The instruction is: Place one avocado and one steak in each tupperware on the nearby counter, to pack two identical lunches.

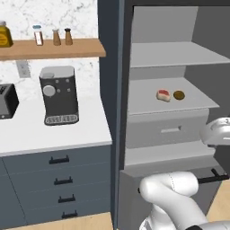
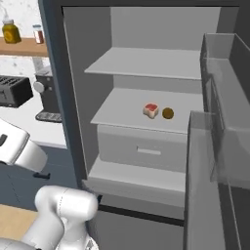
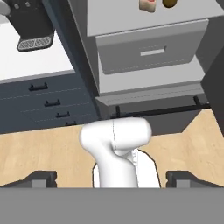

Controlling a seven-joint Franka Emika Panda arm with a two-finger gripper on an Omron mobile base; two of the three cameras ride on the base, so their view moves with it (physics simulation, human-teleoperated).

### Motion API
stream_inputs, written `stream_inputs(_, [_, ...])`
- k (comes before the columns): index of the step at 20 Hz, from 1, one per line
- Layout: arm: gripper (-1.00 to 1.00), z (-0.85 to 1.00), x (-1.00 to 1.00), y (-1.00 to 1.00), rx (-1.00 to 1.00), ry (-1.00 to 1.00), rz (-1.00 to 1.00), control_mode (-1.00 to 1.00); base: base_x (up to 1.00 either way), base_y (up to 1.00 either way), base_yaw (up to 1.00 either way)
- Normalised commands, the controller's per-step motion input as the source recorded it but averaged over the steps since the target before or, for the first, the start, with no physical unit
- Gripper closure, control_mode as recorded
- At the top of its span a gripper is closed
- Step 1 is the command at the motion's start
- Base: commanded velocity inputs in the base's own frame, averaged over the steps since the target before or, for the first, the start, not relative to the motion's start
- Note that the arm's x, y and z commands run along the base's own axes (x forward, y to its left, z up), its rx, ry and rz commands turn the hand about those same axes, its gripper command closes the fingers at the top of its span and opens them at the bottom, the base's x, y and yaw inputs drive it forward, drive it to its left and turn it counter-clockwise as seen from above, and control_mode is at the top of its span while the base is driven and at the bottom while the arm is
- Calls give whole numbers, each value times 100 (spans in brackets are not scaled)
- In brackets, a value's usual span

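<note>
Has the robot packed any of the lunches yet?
Not yet. The fridge door stands open, and one steak and one avocado sit side by side on a fridge shelf. The fingers are wide apart, holding nothing. Picking up the food and carrying it to the counter is all left.

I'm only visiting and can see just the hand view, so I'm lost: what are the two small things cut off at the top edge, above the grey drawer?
Observer: A steak and an avocado, side by side but apart, on the fridge's middle shelf.
Visitor: What's on the far side of the coffee machine?
Observer: A toaster, on the same counter.
Visitor: And above those?
Observer: A wooden shelf holding a yellow jar and three small shakers.
</note>
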Motion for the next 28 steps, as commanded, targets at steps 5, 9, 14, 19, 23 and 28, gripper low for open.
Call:
stream_inputs(5, [-100, 0, 0, 0, 0, 0, 0, 100, 52, 0, 0])
stream_inputs(9, [-100, 0, 0, 0, 0, 0, 0, 100, -15, -19, 1])
stream_inputs(14, [-100, -15, -7, -91, 6, -5, 1, -100, 0, 0, 0])
stream_inputs(19, [-100, -27, 12, -91, 0, -13, 6, -100, 0, 0, 0])
stream_inputs(23, [-100, -17, 42, -41, -9, -9, -7, -100, 0, 0, 0])
stream_inputs(28, [-100, -21, 99, 3, -9, -1, -22, -100, 0, 0, 0])
